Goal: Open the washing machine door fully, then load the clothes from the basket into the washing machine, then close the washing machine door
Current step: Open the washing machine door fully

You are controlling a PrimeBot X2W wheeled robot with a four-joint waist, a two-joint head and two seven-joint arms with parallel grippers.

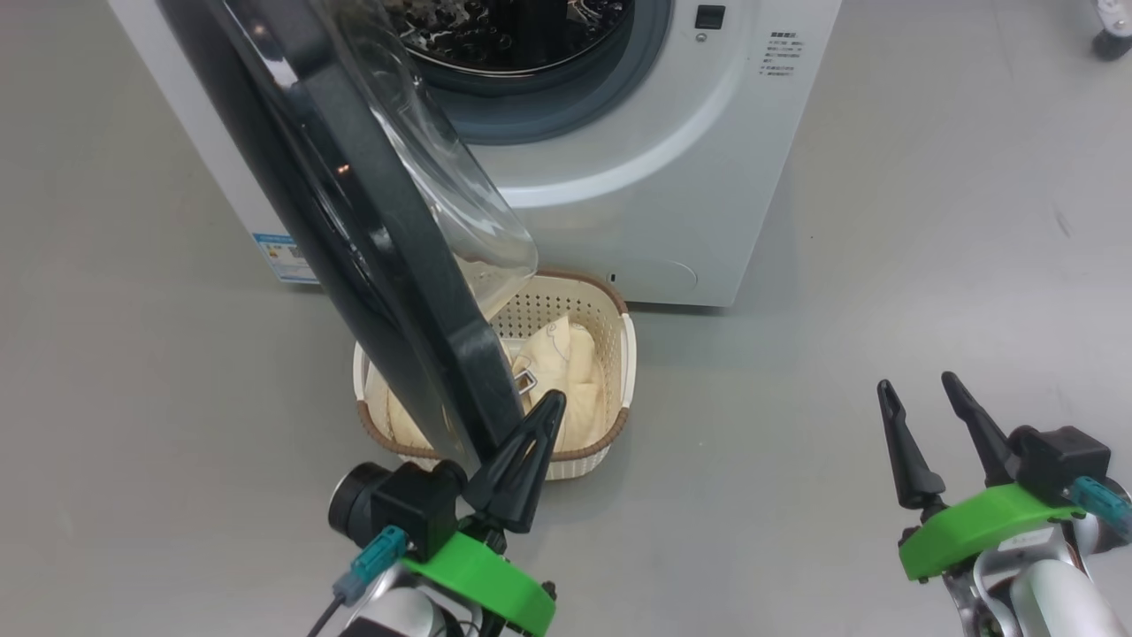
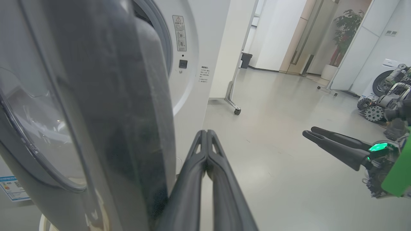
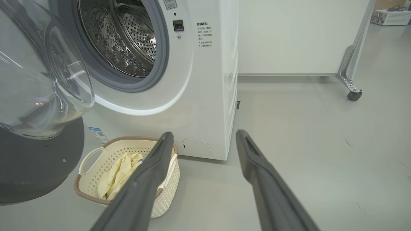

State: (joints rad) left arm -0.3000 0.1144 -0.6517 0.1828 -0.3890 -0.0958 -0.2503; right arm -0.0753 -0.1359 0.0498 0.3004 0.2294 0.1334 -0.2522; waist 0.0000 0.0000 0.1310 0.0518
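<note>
The white washing machine [image 1: 637,177] stands at the top of the head view, its steel drum [image 3: 122,38] exposed. The washing machine door [image 1: 354,221], a black ring with a clear glass bowl, hangs open and overlaps the left part of the basket [image 1: 623,354]. Cream clothes [image 1: 566,372] lie inside the basket. My left gripper [image 1: 554,400] is shut with nothing in it, right beside the door's free edge [image 2: 154,128]; I cannot tell whether it touches. My right gripper [image 1: 917,383] is open and empty over bare floor to the right. In the right wrist view, the right gripper [image 3: 205,134] faces the machine, with the basket [image 3: 128,140] and clothes [image 3: 118,170] lower left.
Grey floor spreads to the right of the machine. A white partition on casters [image 3: 354,95] stands behind the machine's right side. Other robot hardware [image 2: 382,102] and a potted plant [image 2: 345,29] sit far off across the room.
</note>
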